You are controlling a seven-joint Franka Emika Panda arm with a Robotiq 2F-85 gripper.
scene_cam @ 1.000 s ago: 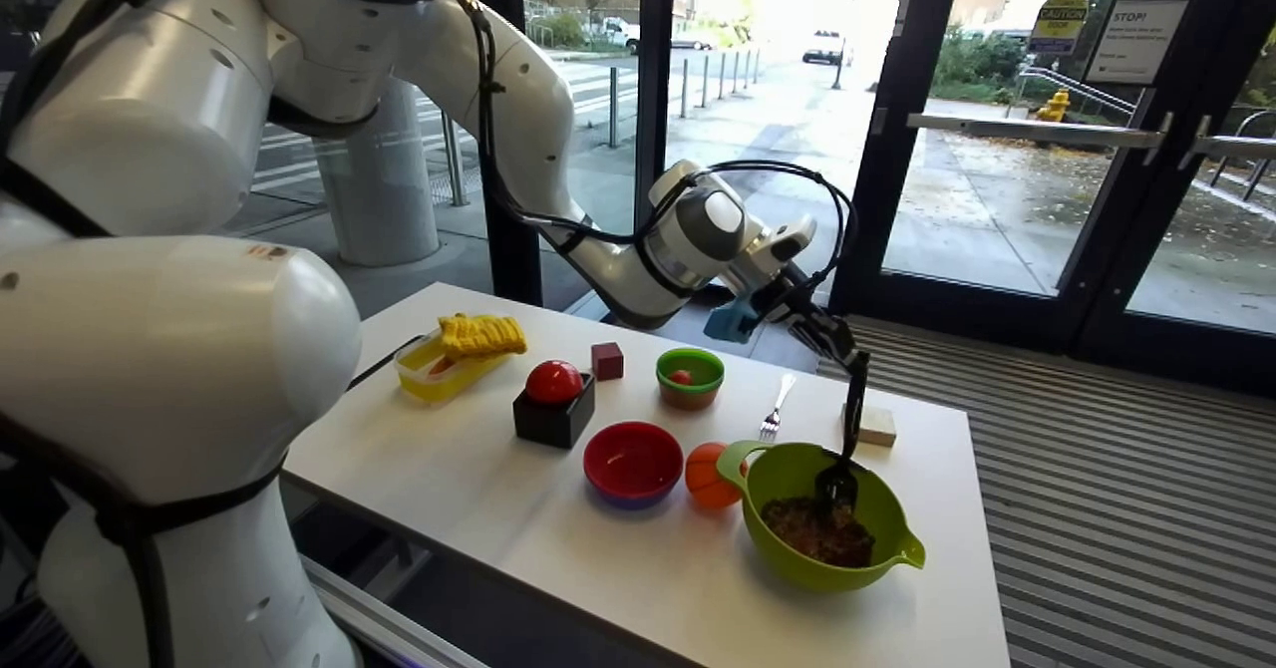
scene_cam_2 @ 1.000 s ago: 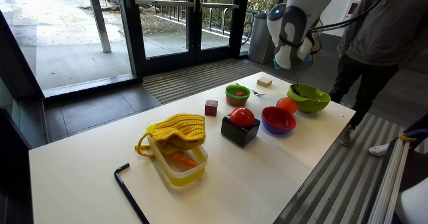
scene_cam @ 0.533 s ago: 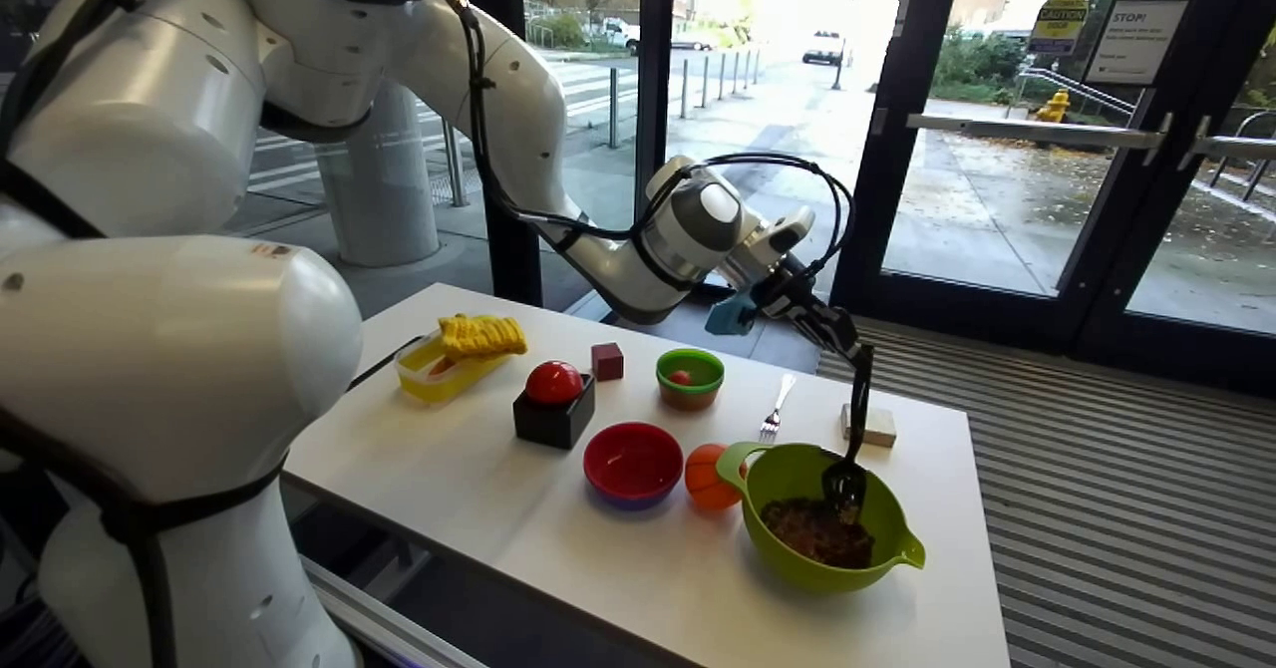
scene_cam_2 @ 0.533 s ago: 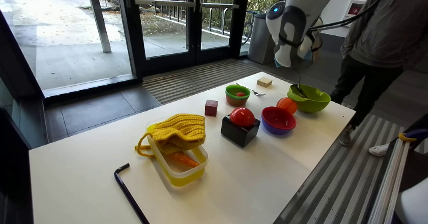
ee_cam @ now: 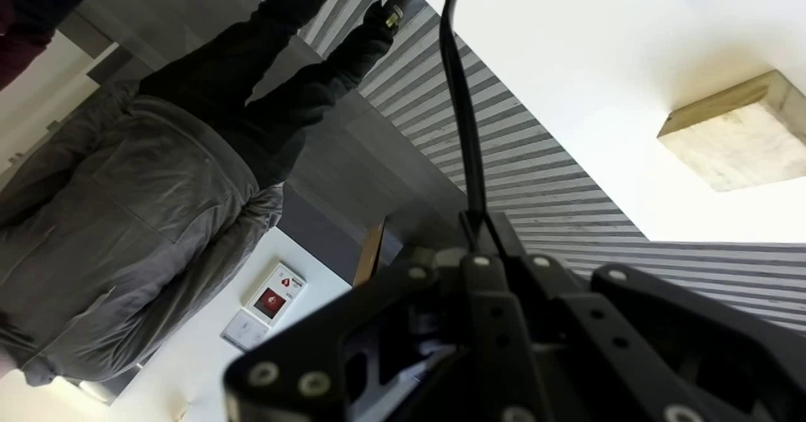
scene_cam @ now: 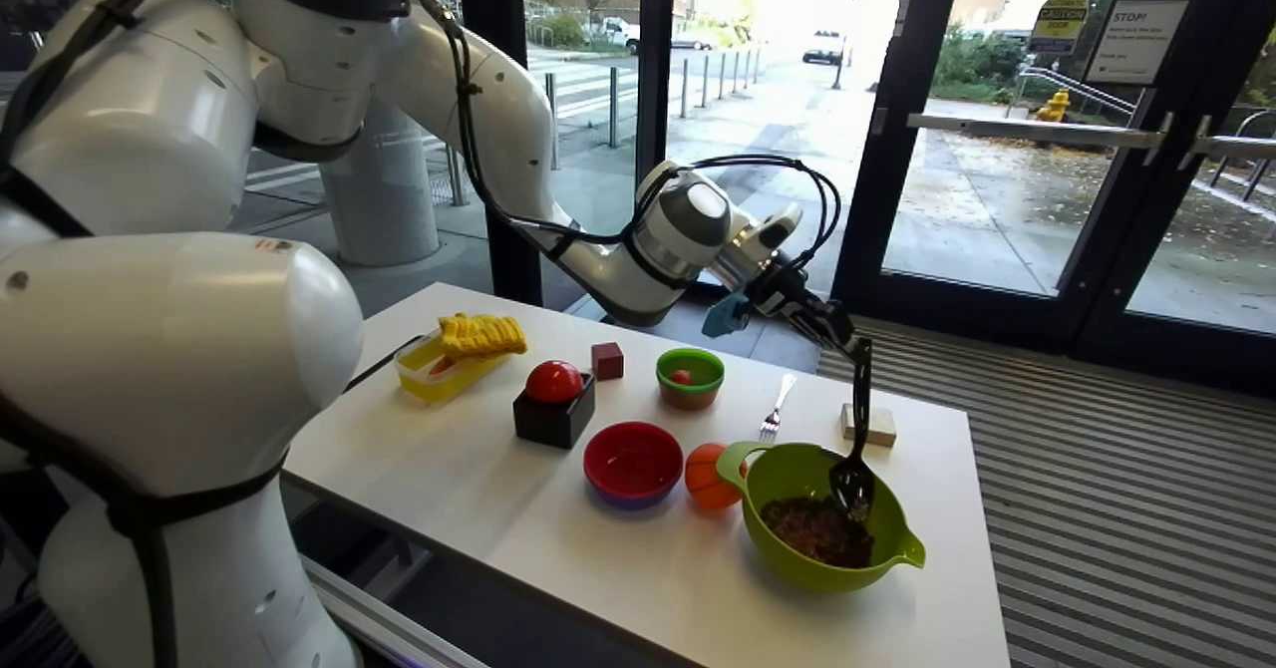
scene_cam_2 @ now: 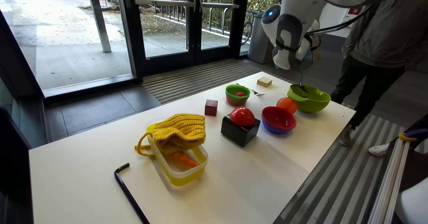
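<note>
My gripper (ee_cam: 482, 223) is shut on the handle of a black slotted spoon (scene_cam: 860, 404), which runs up through the wrist view. The spoon's head reaches into a green mixing bowl (scene_cam: 902, 523), near the wall on the far side from the orange ball. Brown crumbly contents (scene_cam: 812, 531) lie on the bowl's bottom, beside and below the spoon head. Whether the head touches them or the wall, I cannot tell. In an exterior view the arm hides the jaws, and only the thin handle (scene_cam_2: 301, 77) shows above the bowl (scene_cam_2: 314, 104).
Beside the bowl sit an orange ball (scene_cam: 710, 479) and a red bowl (scene_cam: 633, 464). A pale wooden block (ee_cam: 743, 138) lies close to the spoon. Farther along are a fork (scene_cam: 778, 409), green cup (scene_cam: 690, 379), black box with red dome (scene_cam_2: 240, 128) and yellow container (scene_cam_2: 182, 179). A person (scene_cam_2: 378, 50) stands behind.
The spoon's head has shifted a little across the bowl, away from the orange ball and nearer the wall. The arm's upper links have swung back slightly. The grip on the handle is unchanged.
</note>
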